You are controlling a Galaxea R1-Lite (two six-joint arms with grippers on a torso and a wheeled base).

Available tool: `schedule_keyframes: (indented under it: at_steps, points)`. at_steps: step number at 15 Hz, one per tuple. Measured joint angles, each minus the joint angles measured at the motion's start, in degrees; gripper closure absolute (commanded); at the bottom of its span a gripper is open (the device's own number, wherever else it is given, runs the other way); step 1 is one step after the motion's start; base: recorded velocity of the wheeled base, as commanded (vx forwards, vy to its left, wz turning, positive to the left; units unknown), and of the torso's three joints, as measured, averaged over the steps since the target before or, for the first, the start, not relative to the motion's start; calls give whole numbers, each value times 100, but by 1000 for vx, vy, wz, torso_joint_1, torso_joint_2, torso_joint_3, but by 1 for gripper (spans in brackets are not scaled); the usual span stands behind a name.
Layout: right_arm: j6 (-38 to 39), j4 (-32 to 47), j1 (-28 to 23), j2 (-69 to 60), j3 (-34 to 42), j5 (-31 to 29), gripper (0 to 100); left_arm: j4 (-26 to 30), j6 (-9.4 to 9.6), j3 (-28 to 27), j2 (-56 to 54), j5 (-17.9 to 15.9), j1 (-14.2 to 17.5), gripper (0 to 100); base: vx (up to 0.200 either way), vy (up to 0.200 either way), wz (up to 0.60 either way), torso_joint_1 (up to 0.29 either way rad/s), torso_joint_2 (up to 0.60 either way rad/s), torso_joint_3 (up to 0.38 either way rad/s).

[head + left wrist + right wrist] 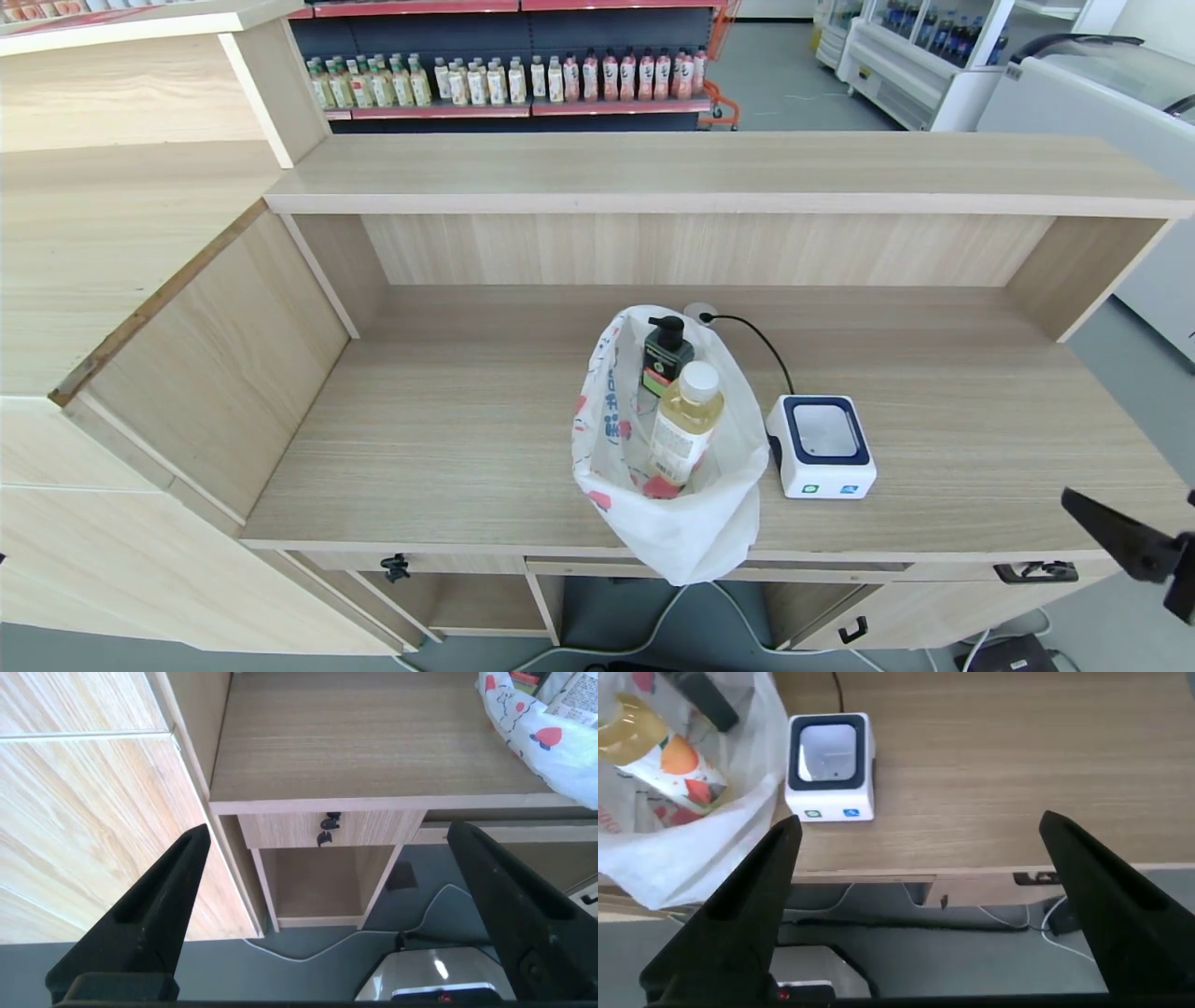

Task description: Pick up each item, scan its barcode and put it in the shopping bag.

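A white shopping bag [674,523] with red print stands open at the counter's front edge and hangs over it. Inside stand a yellow drink bottle [686,425] with a white cap and a dark pump bottle [665,355]. Right of the bag sits the white barcode scanner [822,446], with its cable running back to a port. The right wrist view holds the scanner [830,765], the bag [691,849] and the yellow bottle [654,751]. My right gripper [920,915] hangs open in front of the counter's edge, empty. My left gripper [327,915] is open and empty, raised before the counter's left front, with the bag [547,728] beyond it.
The wooden counter [448,439] has a raised shelf behind and a tall side panel [215,373] at the left. Drawers with black handles [1034,570] run under the front edge. Cables lie on the floor below. Store shelves with bottles [504,79] stand far behind.
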Motion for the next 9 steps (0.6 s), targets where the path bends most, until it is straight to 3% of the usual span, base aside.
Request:
schedule_keyframes:
  at_steps: [4,9]
  points:
    - [85,207,-55,-1477,1022,-135,0,0,-2,0,0,0,0,0,0,0,0,0,0,0]
    - [-163,2154,-98,-3828,1237,190,0,0,0,0,0,0,0,0,0,0,0,0,0,0]
